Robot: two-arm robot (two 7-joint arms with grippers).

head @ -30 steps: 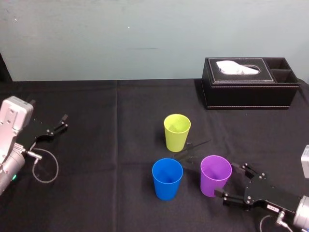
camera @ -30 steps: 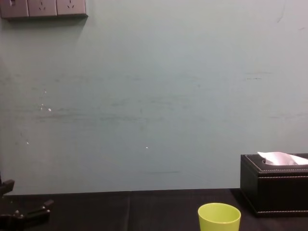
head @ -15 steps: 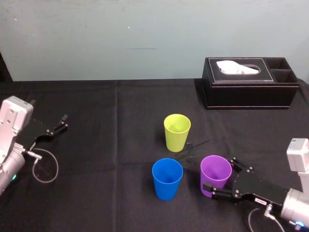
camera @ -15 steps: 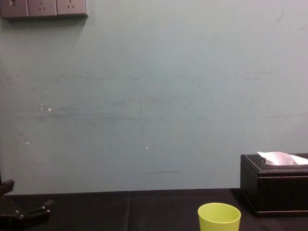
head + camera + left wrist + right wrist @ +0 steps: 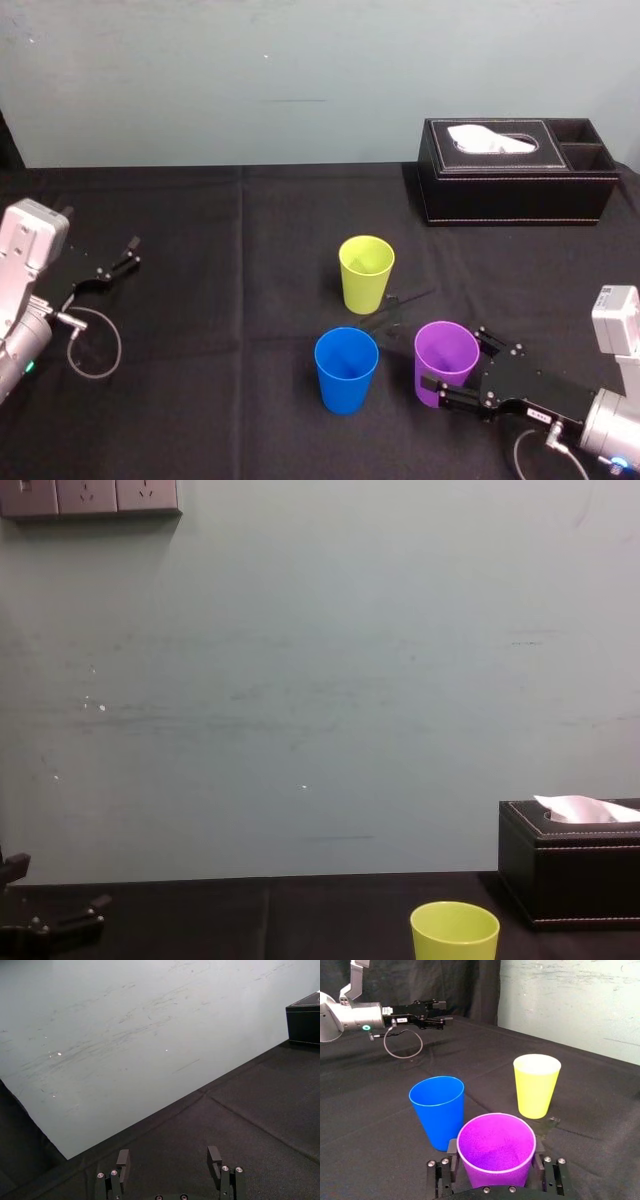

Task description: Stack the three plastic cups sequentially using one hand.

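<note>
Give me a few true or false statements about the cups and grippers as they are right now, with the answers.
1. The green cup, blue cup and purple cup stand apart, unstacked. True.
2. The blue cup lies on its side. False: it stands upright, mouth up.
3. The right gripper is at the purple cup. True.
4. The left gripper holds the green cup. False: it is open and empty, off on the left, far from the cups.

The purple cup (image 5: pixel 495 1152) looks smooth plastic, the tablecloth (image 5: pixel 200 260) matt cloth.
</note>
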